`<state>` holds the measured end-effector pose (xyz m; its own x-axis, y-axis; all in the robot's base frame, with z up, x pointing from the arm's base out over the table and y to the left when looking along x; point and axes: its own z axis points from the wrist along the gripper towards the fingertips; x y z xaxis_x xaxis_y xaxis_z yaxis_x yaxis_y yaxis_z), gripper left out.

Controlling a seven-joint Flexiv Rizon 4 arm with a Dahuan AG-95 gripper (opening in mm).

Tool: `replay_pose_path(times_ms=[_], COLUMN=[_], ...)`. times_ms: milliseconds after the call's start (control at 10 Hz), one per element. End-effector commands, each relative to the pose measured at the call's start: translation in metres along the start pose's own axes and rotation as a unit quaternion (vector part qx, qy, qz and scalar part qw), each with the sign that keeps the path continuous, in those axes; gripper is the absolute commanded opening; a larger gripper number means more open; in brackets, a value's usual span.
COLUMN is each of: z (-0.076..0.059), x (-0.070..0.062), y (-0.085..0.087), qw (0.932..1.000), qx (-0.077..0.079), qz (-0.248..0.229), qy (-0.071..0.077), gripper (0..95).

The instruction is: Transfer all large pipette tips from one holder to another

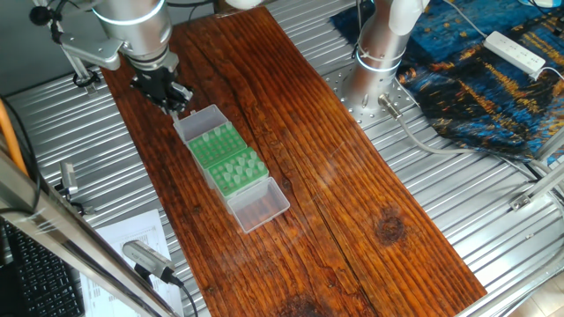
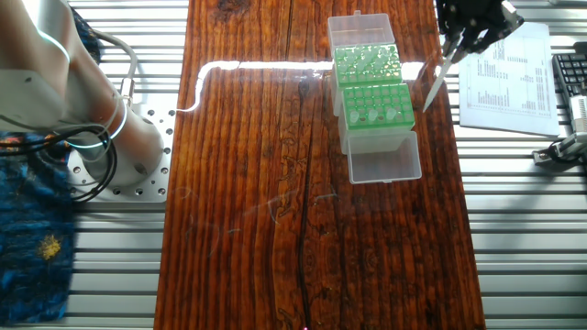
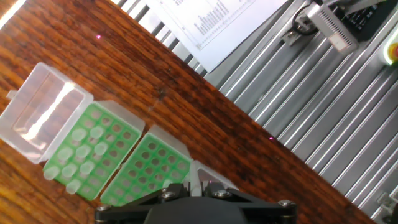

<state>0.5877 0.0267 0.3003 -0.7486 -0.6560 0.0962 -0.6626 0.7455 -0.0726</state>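
The tips [image 2: 390, 112] are in the two green racks side by side in the middle of the wooden board [image 2: 248, 183], each rack with a clear lid flopped open at its outer end. In the other fixed view, the rack [image 2: 377, 103] next to the lower lid has a few pale cones sitting wide-end up, mostly along its lower edge, and the rest of its holes look bare. The second rack [image 2: 366, 62] also looks partly filled, but glare makes it hard to count anything.

One more tip [image 2: 434, 82] is out of the racks: a thin pale cone hanging from the gripper [image 2: 456, 44], just off the right edge of the racks and raised above the board. So the fingers are closed on that tip, pinching its wide end. Its long axis is tilted, with the point angling down and toward the nearer rack. In the hand view the fingertips themselves are hidden by the gripper body, so that call comes from the fixed view.

The thing that matters for the next move, I'd guess: the racks lie to one side of the gripper and lower, not underneath it. The tip has to travel sideways over a free hole and get stood up straight before it goes down, or it'll catch on the rim of the hole. Which rack is the destination, I can't tell from this.

A printed sheet [image 2: 509, 78] lies just past the board on the gripper's side.
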Motion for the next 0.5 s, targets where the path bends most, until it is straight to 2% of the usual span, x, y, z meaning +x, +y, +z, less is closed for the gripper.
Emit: replay_pose_path(times_ms=[100, 500], z=[0.0033, 0.0072], x=[0.0063, 0.0079], y=[0.0024, 0.0014], qw=[0.9999, 0.9997], qx=[-0.013, -0.023], qz=[-0.001, -0.001], qy=[-0.003, 0.001], gripper=[0.0, 0.0])
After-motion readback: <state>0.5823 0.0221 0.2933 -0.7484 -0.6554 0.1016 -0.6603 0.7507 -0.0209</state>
